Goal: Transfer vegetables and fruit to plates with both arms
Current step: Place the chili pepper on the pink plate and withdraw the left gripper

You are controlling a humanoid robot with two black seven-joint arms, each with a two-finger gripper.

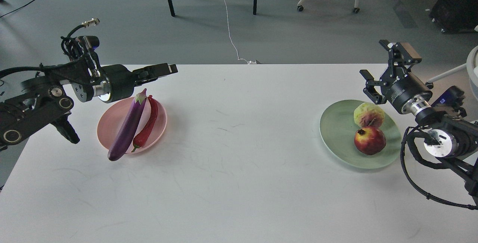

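The eggplant (129, 127) and chili (147, 125) lie on our pink plate (106, 129); both fruits (369, 115) (369, 140) sit on the green plate (336, 131). Our left gripper (166, 69) appears closed and empty; our right gripper's (375, 67) fingers stand apart, empty.
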